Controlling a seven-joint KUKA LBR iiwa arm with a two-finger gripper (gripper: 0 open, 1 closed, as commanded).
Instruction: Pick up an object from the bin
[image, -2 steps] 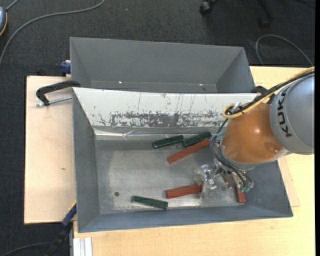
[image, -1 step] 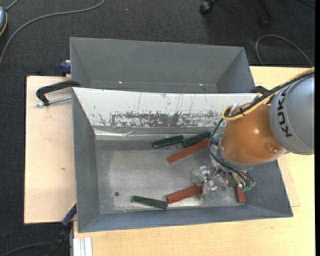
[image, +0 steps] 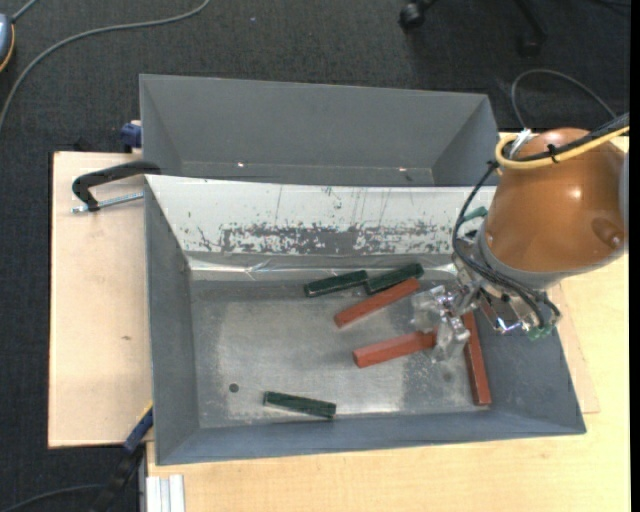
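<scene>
Red flat bar (image: 390, 351) mid-bin — right end at gripper (image: 447, 326) — how far open, cannot tell.

We see the robot's rounded orange wrist cover (image: 556, 212) at the right, black cables (image: 468, 248) looping along its lower left edge, and the silvery metal two-finger gripper (image: 444, 322) hanging low beneath it, pointing downward.

No readable text (labels, numbers, signs) on anything.
</scene>
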